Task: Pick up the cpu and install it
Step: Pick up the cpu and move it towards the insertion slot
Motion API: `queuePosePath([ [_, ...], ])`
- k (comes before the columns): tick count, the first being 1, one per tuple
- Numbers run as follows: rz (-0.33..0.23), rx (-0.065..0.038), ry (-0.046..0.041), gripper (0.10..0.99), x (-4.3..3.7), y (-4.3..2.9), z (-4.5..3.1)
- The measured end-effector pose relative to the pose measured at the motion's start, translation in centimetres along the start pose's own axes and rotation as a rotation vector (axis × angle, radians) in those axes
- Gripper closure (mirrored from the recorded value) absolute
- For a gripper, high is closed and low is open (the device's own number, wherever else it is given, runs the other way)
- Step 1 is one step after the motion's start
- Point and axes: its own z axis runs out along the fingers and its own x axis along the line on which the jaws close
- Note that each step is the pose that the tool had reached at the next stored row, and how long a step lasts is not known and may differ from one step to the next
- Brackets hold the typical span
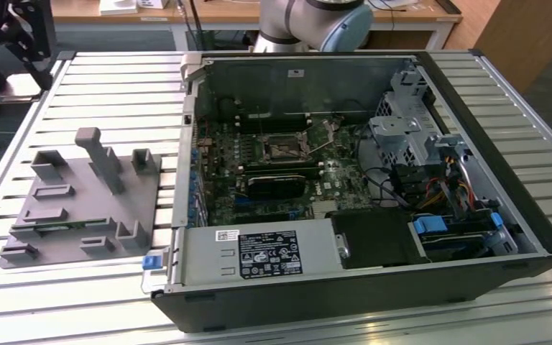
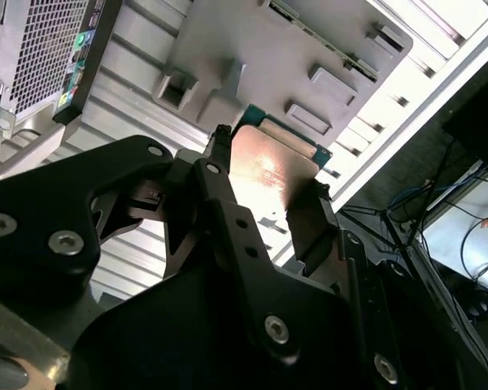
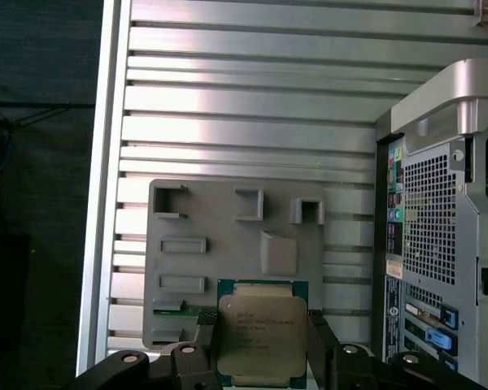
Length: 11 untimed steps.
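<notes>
The cpu (image 3: pixel 262 325) is a flat square chip. Its dull silver metal lid carries several lines of small dark print, and a thin green board edge shows around the lid. In the second wrist view the lid (image 2: pixel 272 166) catches a warm glare and its print cannot be made out. The gripper (image 3: pixel 262 340) has it clamped, with black fingers (image 3: pixel 320 333) pressed against two opposite edges of the chip. The chip is held in the air over a grey holder plate (image 3: pixel 228 244) with raised pockets and a post. A thin green memory stick (image 3: pixel 172 310) lies in one slot of that plate.

The plate sits on a slatted aluminium bench (image 1: pixel 113 86). Beside it, toward the exterior view's right, an open computer case (image 1: pixel 506 215) lies on its side. Inside the case are a green motherboard (image 1: pixel 256 180) with a black square socket frame (image 1: pixel 281 147), and a power supply with a black label (image 1: pixel 267 253) in small white print, plus a small white sticker just left of it. The case's perforated rear panel (image 3: pixel 435 219) has coloured ports along one edge.
</notes>
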Motion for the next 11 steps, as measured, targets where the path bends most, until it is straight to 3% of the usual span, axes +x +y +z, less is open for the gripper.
queuePosePath([
  [11,0.0,0.0,0.0001,0.561,-2.15,-0.07,0.0],
])
